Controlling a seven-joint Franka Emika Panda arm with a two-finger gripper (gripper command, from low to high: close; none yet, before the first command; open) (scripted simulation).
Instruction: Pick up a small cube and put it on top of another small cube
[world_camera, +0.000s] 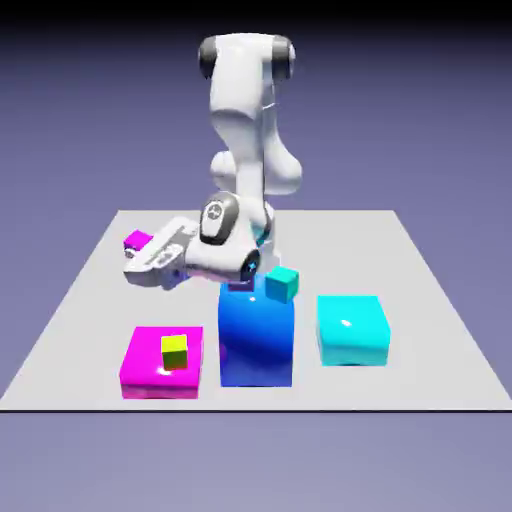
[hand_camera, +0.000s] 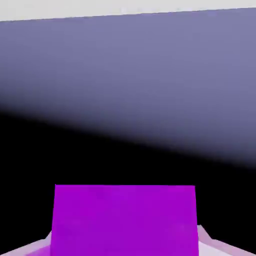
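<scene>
My gripper (world_camera: 135, 250) pinching the small magenta cube (world_camera: 137, 240) between its fingertips, left of centre in the exterior view, cube filling the hand view's bottom middle, raised above the grey table (world_camera: 420, 290)

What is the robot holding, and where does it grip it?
The gripper holds the small magenta cube, pinched by its two opposite sides between the fingertips.
</scene>
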